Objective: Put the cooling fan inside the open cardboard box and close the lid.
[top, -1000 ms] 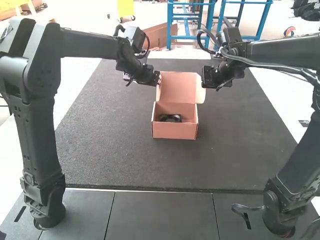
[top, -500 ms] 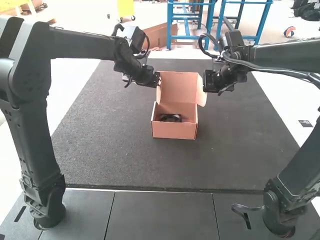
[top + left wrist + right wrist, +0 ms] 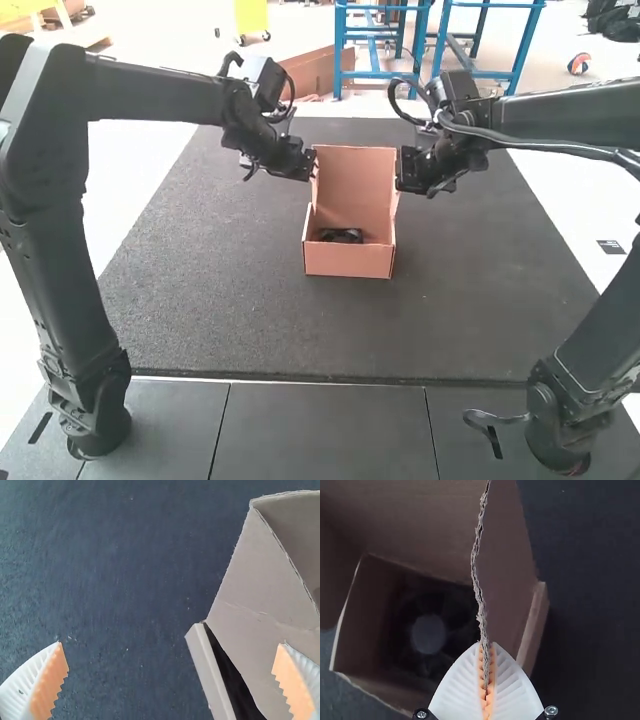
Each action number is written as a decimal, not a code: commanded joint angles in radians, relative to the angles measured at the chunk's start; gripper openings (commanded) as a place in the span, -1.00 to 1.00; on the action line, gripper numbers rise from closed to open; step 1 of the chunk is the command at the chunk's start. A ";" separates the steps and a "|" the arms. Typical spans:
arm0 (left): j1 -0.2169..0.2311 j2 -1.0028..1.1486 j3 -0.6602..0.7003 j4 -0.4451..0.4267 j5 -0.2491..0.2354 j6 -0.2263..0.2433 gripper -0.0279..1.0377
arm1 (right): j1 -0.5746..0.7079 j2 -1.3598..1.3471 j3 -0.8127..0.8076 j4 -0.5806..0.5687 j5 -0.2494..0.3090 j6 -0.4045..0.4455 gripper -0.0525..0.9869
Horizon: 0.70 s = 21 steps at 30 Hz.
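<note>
The small cardboard box (image 3: 348, 255) stands mid-mat with its lid (image 3: 352, 178) raised upright at the back. The black cooling fan (image 3: 340, 236) lies inside it, the fan (image 3: 427, 632) also seen from above in the right wrist view. My right gripper (image 3: 405, 172) is shut on the thin edge of the lid's right side flap (image 3: 502, 575), its fingertips (image 3: 486, 680) pinched on the cardboard. My left gripper (image 3: 306, 163) is open at the lid's left side; its pads (image 3: 47, 680) stand wide apart, with the left side flap (image 3: 260, 630) outside them, untouched.
The box sits on a dark mat (image 3: 200, 260) with free room on all sides. A brown carton (image 3: 318, 68) and blue frames (image 3: 400, 40) stand beyond the mat's far edge.
My right gripper has moved left, swinging the lid's right flap from splayed outward to pointing forward. The left gripper has shifted slightly toward the lid's left edge.
</note>
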 commanded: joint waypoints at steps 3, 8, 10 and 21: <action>-0.011 -0.058 -0.021 0.011 0.007 -0.001 0.87 | 0.029 -0.030 -0.026 -0.003 -0.011 0.010 -0.91; -0.009 -0.072 -0.041 0.013 0.007 -0.001 0.87 | 0.041 -0.028 -0.043 -0.003 -0.011 0.010 -0.91; -0.009 -0.076 -0.049 0.013 0.007 -0.001 0.87 | 0.044 -0.028 -0.048 -0.003 -0.011 0.010 -0.91; -0.009 -0.145 -0.118 -0.022 0.007 0.009 0.87 | 0.075 -0.028 -0.096 -0.038 0.029 -0.068 -0.91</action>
